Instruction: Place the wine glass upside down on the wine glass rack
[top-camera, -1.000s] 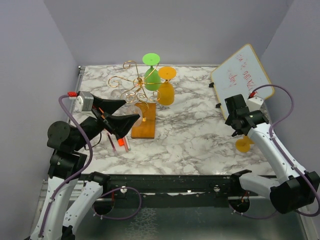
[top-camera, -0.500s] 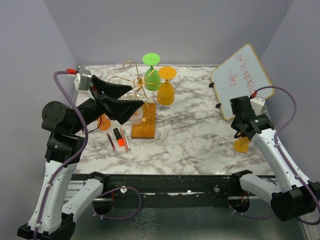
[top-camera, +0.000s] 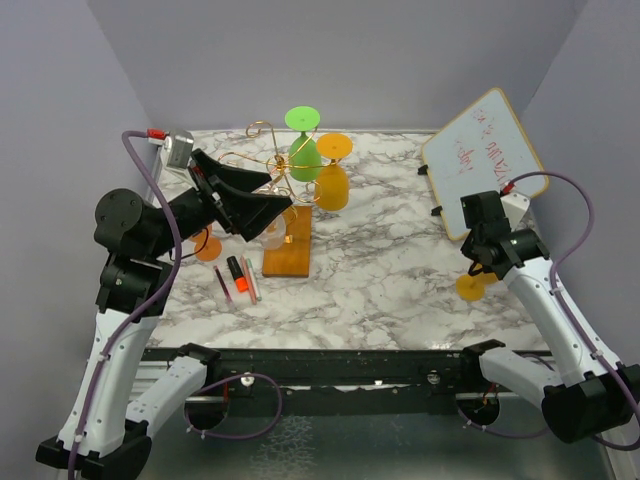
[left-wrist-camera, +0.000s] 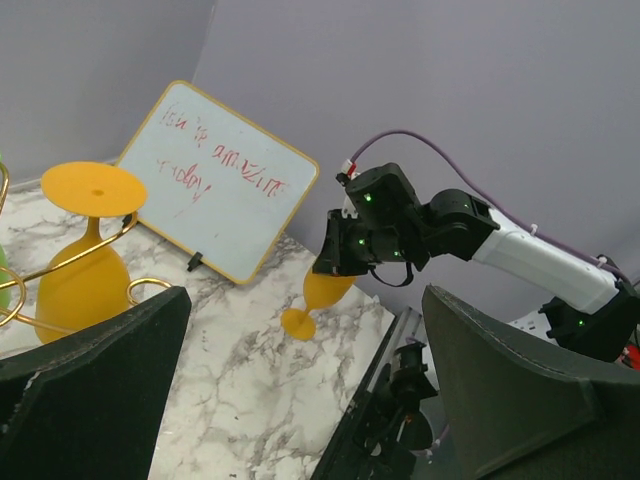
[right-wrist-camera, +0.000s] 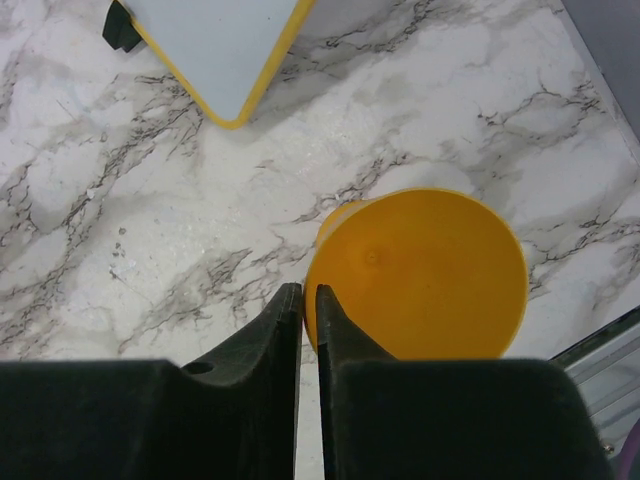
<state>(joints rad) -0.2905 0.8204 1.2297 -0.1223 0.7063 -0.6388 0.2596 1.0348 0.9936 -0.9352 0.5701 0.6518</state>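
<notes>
We see the left tool (top-camera: 280, 190) has risen, wide and empty, facing the right tool (right-wrist-camera: 303, 292), which pinches the upright orange wine glass (top-camera: 472, 287) by the surface's right edge, well apart from the wine glass rack (top-camera: 288, 255).

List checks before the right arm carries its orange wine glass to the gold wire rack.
1. Grip: right gripper shut on the held orange wine glass: ok.
2. Inversion: left wrist view shows its foot lower than its bowl: not ok.
3. Free hook: gold wire rack on orange-brown wooden base has bare far-left curls; green wine glass and second orange wine glass hang on its right: ok.
4. Path: open left gripper crowds the rack's near-left side: not ok.
5. Held glass clear of the marble table: cannot tell.
</notes>
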